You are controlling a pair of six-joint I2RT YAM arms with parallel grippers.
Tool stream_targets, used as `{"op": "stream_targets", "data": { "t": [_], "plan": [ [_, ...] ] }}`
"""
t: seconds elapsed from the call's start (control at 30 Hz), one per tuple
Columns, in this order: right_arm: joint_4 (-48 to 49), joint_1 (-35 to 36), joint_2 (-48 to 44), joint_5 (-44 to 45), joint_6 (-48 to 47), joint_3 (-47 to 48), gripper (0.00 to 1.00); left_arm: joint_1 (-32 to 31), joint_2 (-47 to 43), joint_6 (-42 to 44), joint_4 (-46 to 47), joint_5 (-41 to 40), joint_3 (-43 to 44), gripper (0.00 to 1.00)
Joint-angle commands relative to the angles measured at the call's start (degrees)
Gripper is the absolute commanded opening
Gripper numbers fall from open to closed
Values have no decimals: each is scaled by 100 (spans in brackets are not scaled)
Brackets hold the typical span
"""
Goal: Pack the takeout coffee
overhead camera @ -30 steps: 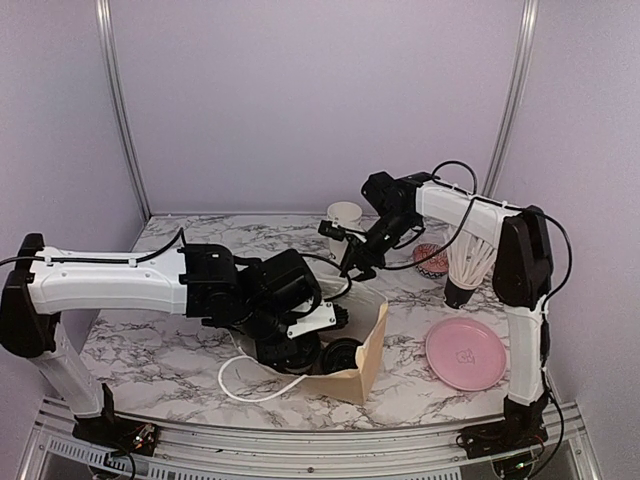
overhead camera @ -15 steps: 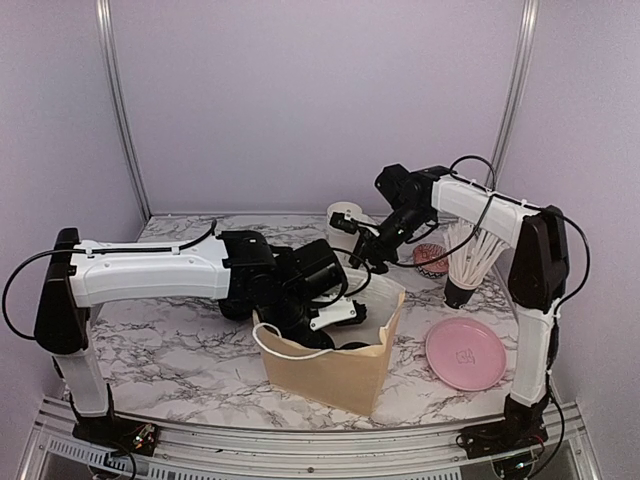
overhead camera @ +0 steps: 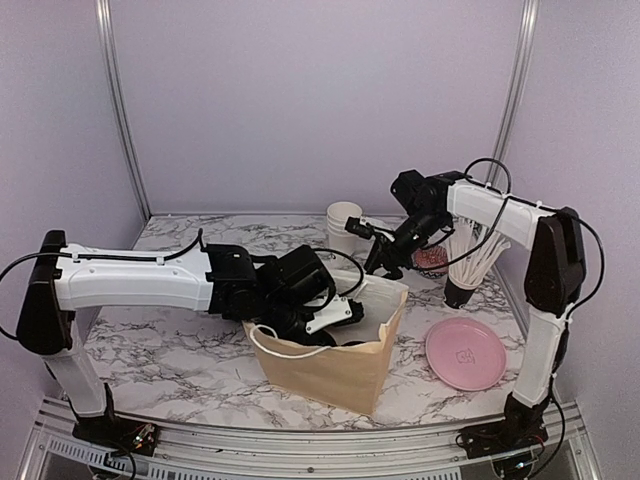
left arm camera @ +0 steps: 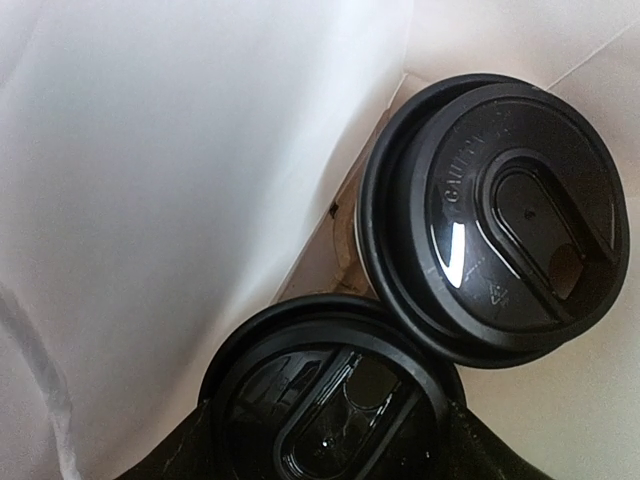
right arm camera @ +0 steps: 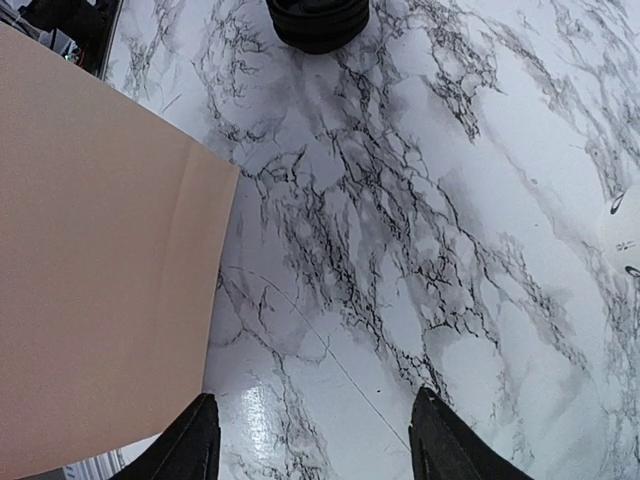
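A brown paper bag [overhead camera: 335, 365] stands upright near the table's front middle. My left gripper [overhead camera: 318, 308] reaches down into it. In the left wrist view, two takeout coffee cups show from above as black lids inside the bag. One lid [left arm camera: 330, 405] sits between my dark fingers, which press on both of its sides. The other lid [left arm camera: 500, 210] stands beside it at the upper right. My right gripper [overhead camera: 385, 262] hangs open and empty just behind the bag's back right corner, above bare marble [right arm camera: 400, 250], with the bag's wall [right arm camera: 90, 250] to its left.
A stack of lidless white cups [overhead camera: 343, 225] stands at the back. A black holder of white sticks [overhead camera: 468, 262], a small red patterned dish [overhead camera: 432, 260] and a pink plate [overhead camera: 465, 353] are on the right. A stack of black lids [right arm camera: 318, 18] lies past the right gripper.
The bag went from lying tilted on the table to standing upright, with my left gripper still inside it. My right gripper moved right from the bag's rim.
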Motion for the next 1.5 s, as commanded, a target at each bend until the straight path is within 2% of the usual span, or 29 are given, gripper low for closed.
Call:
{"op": "stream_targets", "data": {
  "t": [0.0, 0.1, 0.17, 0.4, 0.7, 1.07, 1.17, 1.47],
  "plan": [
    [298, -22, -450, -68, 193, -67, 63, -67, 204, -529, -428, -394, -568, 41],
    [370, -22, -531, -39, 275, -143, 63, -66, 369, -1083, -445, -606, -306, 41],
    [383, -22, -559, -20, 298, -184, 63, -72, 564, -1372, -493, -463, -135, 41],
    [402, -21, -531, -9, 345, -236, 63, -77, 1087, -1255, -465, -361, 36, 43],
    [380, -26, -516, -116, 422, -152, 63, -94, 291, -1177, -426, -74, -146, 52],
    [282, -22, -685, -230, 468, -152, 63, -94, -347, -1183, -424, -136, 115, 80],
    [259, -22, -740, -230, 468, -174, 63, -94, -571, -1181, -417, -95, 177, 98],
    [166, -22, -782, -284, 484, -117, 63, -94, -913, -1175, -429, -188, 318, 99]
  ]
}}
